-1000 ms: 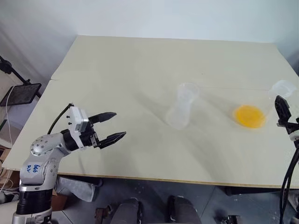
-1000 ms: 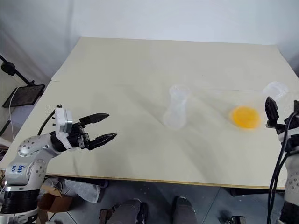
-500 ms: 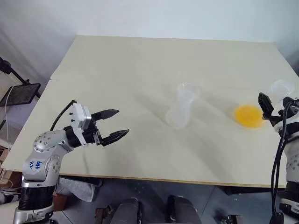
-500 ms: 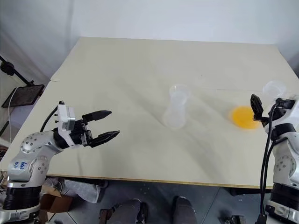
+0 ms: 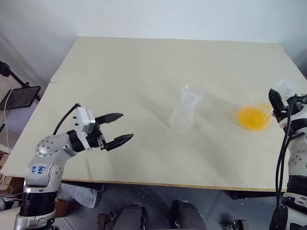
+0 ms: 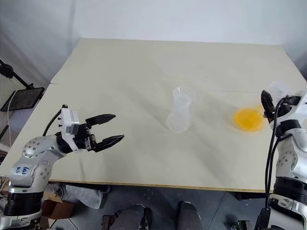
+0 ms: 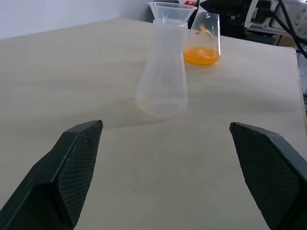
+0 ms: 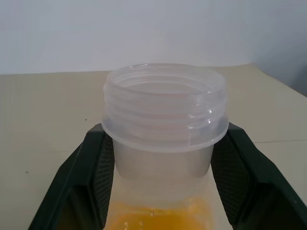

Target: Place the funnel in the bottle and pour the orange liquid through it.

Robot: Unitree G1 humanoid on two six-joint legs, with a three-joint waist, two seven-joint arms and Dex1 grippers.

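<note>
A pale, matte beige table [image 5: 144,72] with a smooth surface carries two pieces of clear glassware. Near its middle stands the bottle [image 5: 183,112], colourless and translucent, its wide rounded base narrowing to a straight neck. The funnel [image 7: 172,10] sits in that neck, a faint see-through cone whose flared round rim tops the mouth.

Toward the table's right edge stands a flask [image 7: 202,38] of clear plastic with a broad base, and the orange liquid [image 5: 253,118] pools in it as a bright, round yellow-orange patch. Its neck ends in a thick threaded collar with ridged rings.

The right gripper [image 8: 160,163] is clamped on that flask's neck just under the collar, its black, cross-hatched fingers [image 8: 93,167] pressing on both sides.

The left gripper [image 5: 120,128] hovers above the table's near left part, well apart from the bottle, its two tapered black fingers spread wide and holding nothing.
</note>
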